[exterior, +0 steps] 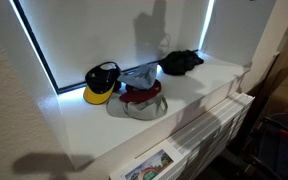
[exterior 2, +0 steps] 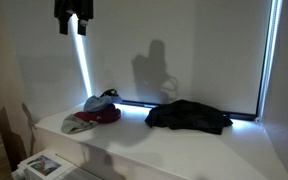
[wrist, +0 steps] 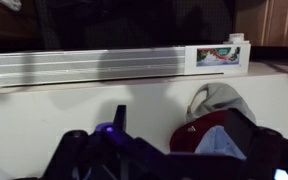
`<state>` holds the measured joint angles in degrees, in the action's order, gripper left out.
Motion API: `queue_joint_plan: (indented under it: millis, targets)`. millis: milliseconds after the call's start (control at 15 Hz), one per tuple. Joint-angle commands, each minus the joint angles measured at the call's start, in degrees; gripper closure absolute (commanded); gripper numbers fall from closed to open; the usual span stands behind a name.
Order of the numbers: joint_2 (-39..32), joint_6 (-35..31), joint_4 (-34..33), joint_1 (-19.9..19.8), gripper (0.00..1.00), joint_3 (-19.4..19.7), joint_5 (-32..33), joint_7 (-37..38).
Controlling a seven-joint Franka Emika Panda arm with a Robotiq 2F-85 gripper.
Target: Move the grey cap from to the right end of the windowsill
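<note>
With the tool (exterior 2: 73, 29) spread high at upper left, the grey cap (exterior: 139, 74) lies mid-frame on the windowsill (exterior: 219, 85) against a red cap (exterior: 141, 96), so a loose grab could drag both.

Cap (wrist: 216, 103), grey under red, on white sill (wrist: 64, 115) close to its front edge. Beyond that edge: radiator (wrist: 84, 66), picture (wrist: 219, 55). Gripper (wrist: 159, 150) dim, jaws apart.

Grey cap (wrist: 219, 100), red cap (wrist: 209, 130), black garment (exterior: 180, 62), white windowsill (exterior: 216, 82).
</note>
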<state>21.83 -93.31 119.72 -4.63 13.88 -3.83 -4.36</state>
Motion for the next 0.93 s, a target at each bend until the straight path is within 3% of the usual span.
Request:
queue_joint_plan:
  millis: [0,200,467,600,667,867]
  targets:
    - [-5.2,-4.4,-7.0,0.6,0.0,-2.4,-8.2,3.5]
    - [-9.9,-13.9,-10.4,2.9,0.0,-7.7,-10.3,6.6]
    - [-19.5,-17.5,-12.4,5.2,0.0,-14.6,-1.5,14.6]
    - [-25.4,-15.3,-13.0,6.2,0.0,-15.9,1.7,17.1]
    - [-19.7,-16.8,-10.5,6.0,0.0,-15.3,-0.2,16.0]
    - [-25.7,-16.9,-11.5,6.8,0.0,-15.7,1.0,17.0]
